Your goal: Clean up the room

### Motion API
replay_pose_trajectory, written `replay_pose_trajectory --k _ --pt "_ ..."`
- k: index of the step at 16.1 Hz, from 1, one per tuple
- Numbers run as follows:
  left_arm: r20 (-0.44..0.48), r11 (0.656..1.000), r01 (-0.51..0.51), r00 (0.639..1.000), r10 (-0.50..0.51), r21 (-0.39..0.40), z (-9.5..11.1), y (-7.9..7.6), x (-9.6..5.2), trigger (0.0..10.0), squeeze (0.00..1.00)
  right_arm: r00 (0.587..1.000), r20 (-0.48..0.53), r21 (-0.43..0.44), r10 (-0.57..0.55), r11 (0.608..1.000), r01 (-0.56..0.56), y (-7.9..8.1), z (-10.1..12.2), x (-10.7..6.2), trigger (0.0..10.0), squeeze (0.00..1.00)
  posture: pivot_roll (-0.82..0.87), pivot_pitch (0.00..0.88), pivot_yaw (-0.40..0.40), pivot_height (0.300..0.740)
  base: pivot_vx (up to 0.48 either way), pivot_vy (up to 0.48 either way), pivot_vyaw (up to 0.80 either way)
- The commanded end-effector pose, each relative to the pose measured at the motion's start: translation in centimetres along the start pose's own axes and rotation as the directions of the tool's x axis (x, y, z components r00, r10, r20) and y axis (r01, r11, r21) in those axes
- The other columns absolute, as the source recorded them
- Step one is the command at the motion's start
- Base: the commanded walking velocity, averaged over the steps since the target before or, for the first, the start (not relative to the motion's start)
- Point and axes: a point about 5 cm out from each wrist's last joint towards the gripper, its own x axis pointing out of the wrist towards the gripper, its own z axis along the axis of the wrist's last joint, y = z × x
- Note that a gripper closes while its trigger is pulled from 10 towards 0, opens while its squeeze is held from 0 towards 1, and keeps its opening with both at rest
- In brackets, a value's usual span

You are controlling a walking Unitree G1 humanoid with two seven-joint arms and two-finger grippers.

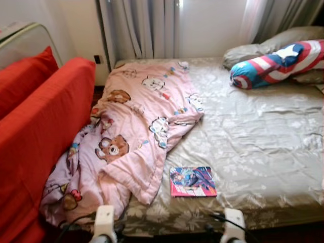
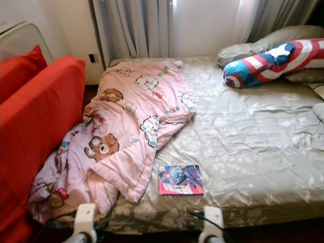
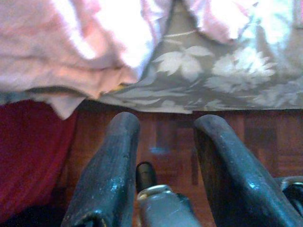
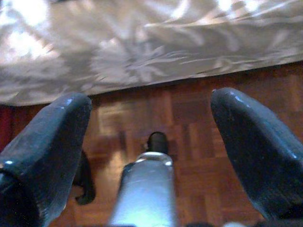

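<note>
Bed ahead of you carries one pink quilt, one book and one striped bolster. Quilt runs from the far edge down over the near left edge. Book lies flat near the foot edge. Your left gripper and right gripper both hang released above the floor.
</note>
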Motion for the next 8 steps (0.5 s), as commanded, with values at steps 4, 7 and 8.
replay_pose_trajectory --k 4,7,8 --pt "-0.018 1.000 0.002 1.000 -0.002 -0.020 -0.60 0.16 -0.16 10.0 0.00 1.000 -0.002 0.013 -0.004 1.000 0.004 -0.08 -0.20 -0.04 10.0 0.00 -0.04 0.000 0.002 0.740 0.000 0.000 0.00" --pt "-0.027 1.000 -0.004 1.000 0.004 -0.015 -0.74 0.31 -0.19 10.0 0.00 1.000 -0.002 0.013 -0.005 1.000 0.005 -0.04 -0.22 -0.04 10.0 0.00 -0.05 0.000 0.003 0.740 0.000 0.000 0.00" --pt "-0.028 1.000 -0.005 1.000 0.004 -0.015 -0.75 0.31 -0.19 10.0 0.00 1.000 -0.003 0.013 -0.005 1.000 0.005 -0.04 -0.22 -0.04 10.0 0.00 -0.05 0.000 0.003 0.740 0.000 0.000 0.00"
